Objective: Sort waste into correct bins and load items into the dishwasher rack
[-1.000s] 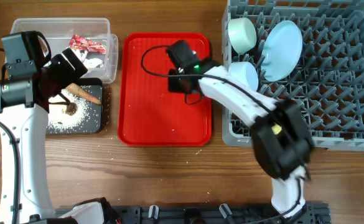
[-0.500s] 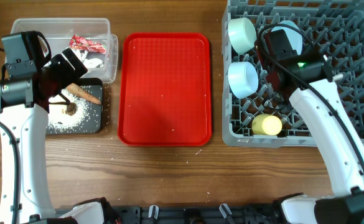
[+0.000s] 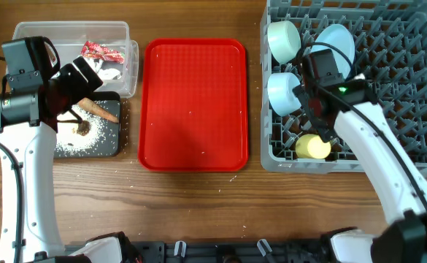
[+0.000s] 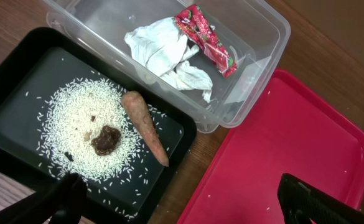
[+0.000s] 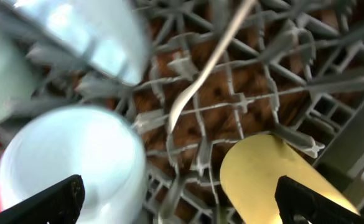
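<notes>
The grey dishwasher rack (image 3: pixel 388 109) holds the mint-green bowl (image 3: pixel 284 40), pale-blue bowl (image 3: pixel 283 93), pale-blue plate (image 3: pixel 339 42) and yellow cup (image 3: pixel 314 147). My right gripper (image 5: pixel 182 205) hangs open low over the rack floor, between the pale-blue bowl (image 5: pixel 70 162) and the yellow cup (image 5: pixel 275 180). The white spoon (image 5: pixel 206 68) lies on the grid ahead of it. The clear tub (image 4: pixel 256 74) contains the white napkin (image 4: pixel 169 53) and red wrapper (image 4: pixel 206 37). The black tray (image 4: pixel 14 99) carries rice (image 4: pixel 76 121), a brown lump (image 4: pixel 106 138) and the carrot-shaped stick (image 4: pixel 144 127). My left gripper (image 4: pixel 188 208) is open above the tray's edge.
A flat red serving tray (image 3: pixel 193 102) lies between the bins and the rack, with a few rice grains on it. Some grains lie on the wooden table (image 3: pixel 198 212) beside the black tray. Upright pegs surround my right gripper.
My right arm has swung from the red tray's far end over to the rack, then dropped lower between bowl and cup, and its jaws have opened. The left arm has not moved.
</notes>
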Controlling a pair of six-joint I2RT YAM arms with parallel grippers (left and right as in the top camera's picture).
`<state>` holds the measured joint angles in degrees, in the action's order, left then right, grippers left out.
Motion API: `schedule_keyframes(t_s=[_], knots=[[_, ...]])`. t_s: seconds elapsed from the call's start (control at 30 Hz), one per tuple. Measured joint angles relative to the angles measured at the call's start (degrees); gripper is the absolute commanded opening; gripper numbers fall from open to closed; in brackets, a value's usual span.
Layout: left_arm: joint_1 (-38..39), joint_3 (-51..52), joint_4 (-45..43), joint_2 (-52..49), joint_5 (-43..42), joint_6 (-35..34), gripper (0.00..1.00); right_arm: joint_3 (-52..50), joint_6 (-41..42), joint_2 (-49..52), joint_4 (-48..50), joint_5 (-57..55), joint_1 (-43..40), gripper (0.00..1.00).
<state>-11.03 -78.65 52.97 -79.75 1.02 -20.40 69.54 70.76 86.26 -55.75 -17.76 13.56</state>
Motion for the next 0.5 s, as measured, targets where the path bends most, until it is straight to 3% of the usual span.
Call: schedule_keyframes(t_s=[0.17, 0.23, 0.37, 0.5], knots=[[0.00, 0.00, 0.00, 0.00, 0.00, 0.00, 1.00, -0.20, -34.75, -19.10, 2.45, 13.03, 3.91, 1.00], [0.00, 0.00, -0.02, 0.00, -0.02, 0.00, 1.00, -0.20, -42.03, -26.88, 0.22, 18.03, 4.57, 1.00], [0.00, 0.00, 0.00, 0.00, 0.00, 0.00, 1.00, -0.20, -45.35, -39.78, -0.83, 22.21, 4.57, 1.00], [0.00, 0.00, 0.00, 0.00, -0.02, 0.00, 1.00, -0.20, -50.40, -44.44, -2.08, 22.21, 4.57, 1.00]])
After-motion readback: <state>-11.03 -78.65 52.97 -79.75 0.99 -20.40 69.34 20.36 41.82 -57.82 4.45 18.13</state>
